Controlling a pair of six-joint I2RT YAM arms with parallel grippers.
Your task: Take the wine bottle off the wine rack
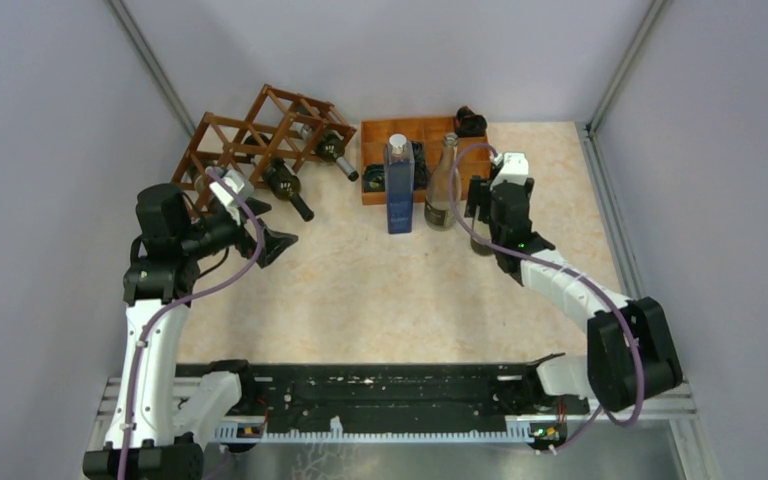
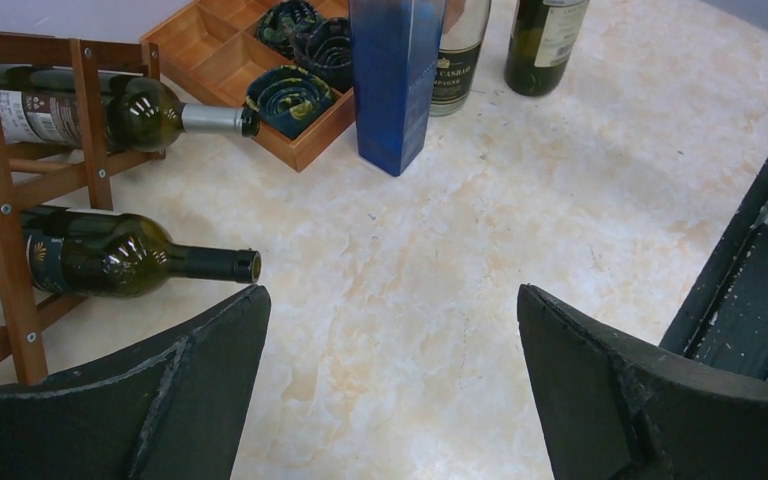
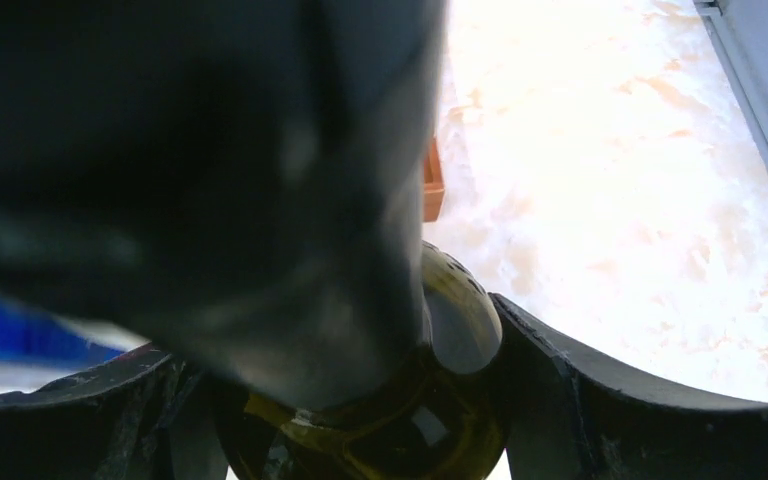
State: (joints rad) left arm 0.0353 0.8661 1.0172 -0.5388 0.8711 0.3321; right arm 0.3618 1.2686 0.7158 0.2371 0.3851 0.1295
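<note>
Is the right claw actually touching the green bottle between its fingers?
Touching. The right wrist view shows the fingers of the right gripper pressed against both sides of the green bottle, with no gap.

I stand before a pale marbled tabletop [image 1: 390, 290], cream with faint orange veins. Plain lavender-grey panels box it in: the left wall [image 1: 50, 120], the back wall [image 1: 390, 50] and the right wall [image 1: 720, 150]. Slim grey metal posts [image 1: 150, 60] run down the back corners where the panels meet. A black rail [image 1: 390, 405] lies across the near edge. The light is soft and even.
</note>
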